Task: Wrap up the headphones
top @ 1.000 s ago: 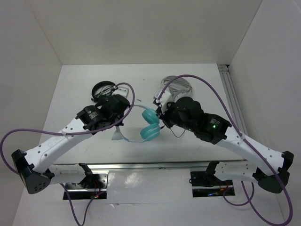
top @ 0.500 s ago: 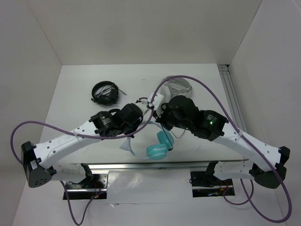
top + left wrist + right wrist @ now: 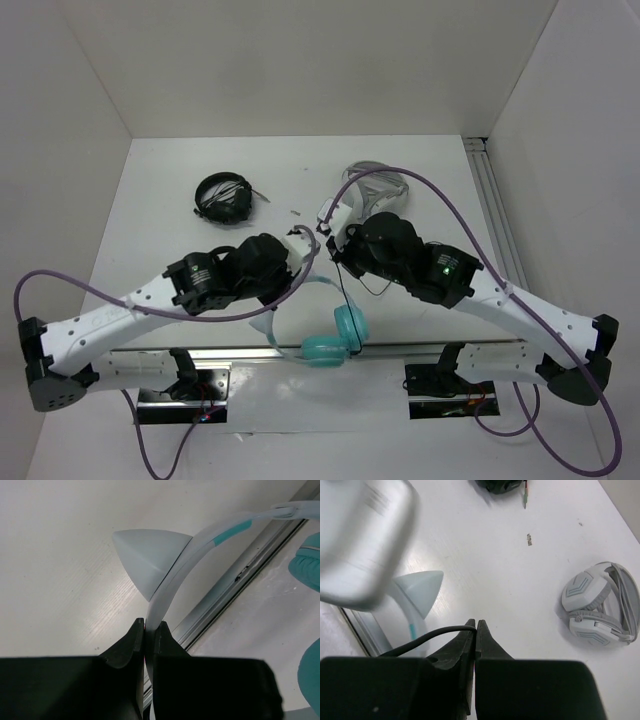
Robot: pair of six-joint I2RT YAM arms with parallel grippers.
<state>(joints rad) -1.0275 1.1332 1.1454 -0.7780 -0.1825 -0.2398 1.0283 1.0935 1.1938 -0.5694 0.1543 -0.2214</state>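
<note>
Left tool (image 3: 148, 624) clenched on the pale headband (image 3: 200, 537) of the headphones (image 3: 345, 325), right tool (image 3: 475, 625) pinched shut on their thin black cable (image 3: 440, 629); teal cups sit at the bench's (image 3: 170, 180) near edge, over the metal rail (image 3: 230, 352), between both arms.

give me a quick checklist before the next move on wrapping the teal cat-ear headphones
1. Left gripper shut on the pale white-blue headband: ok.
2. Right gripper shut on the thin black cable: ok.
3. Round teal ear cups well inside the table: not ok, they sit at the near edge by the metal rail.
4. All-black headphones and grey-and-white headphones apart from the work: ok.
5. Cable free of knots along its length: cannot tell.
</note>
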